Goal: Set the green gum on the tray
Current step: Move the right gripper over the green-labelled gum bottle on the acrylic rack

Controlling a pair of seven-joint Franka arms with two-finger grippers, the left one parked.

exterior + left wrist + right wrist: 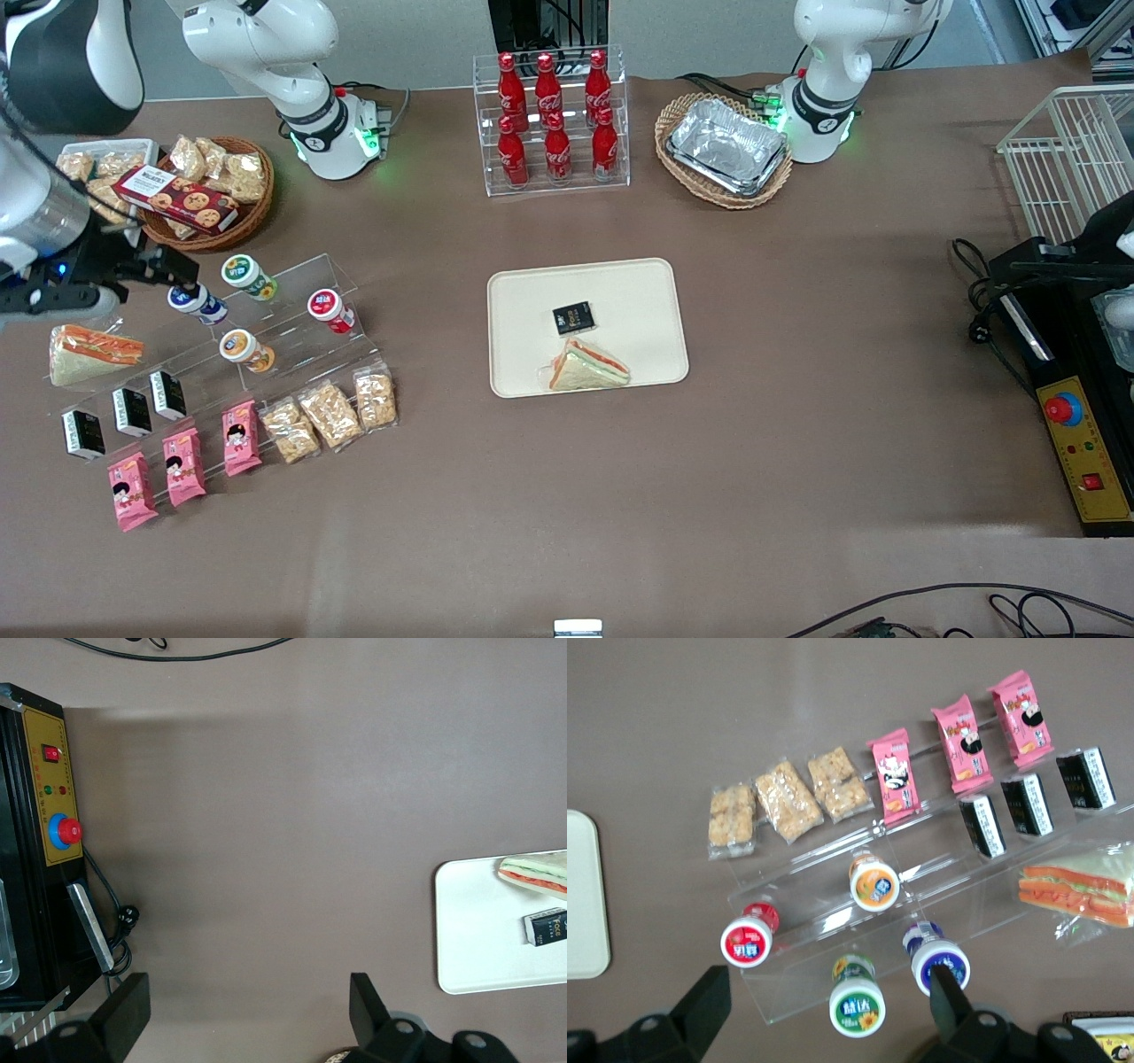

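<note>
The green gum [247, 276] lies on the top step of a clear stepped stand [292, 341], toward the working arm's end of the table. In the right wrist view, the green gum [855, 997] shows its green lid between my spread fingers. My gripper [173, 268] is open and empty. It hovers above the stand beside the green gum, over the blue-lidded bottle [197, 302]. The cream tray [638, 301] lies at the table's middle with a black packet [573, 317] and a wrapped sandwich [586, 367] on it. Its edge also shows in the right wrist view [580, 895].
The stand also holds a red-lidded bottle [330, 310], an orange-lidded bottle [244, 348], black packets [131, 411], pink packets [183, 464], cracker packs [330, 415] and a sandwich [93, 354]. A snack basket [208, 190], a cola rack [554, 120] and foil trays [726, 149] stand farther from the camera.
</note>
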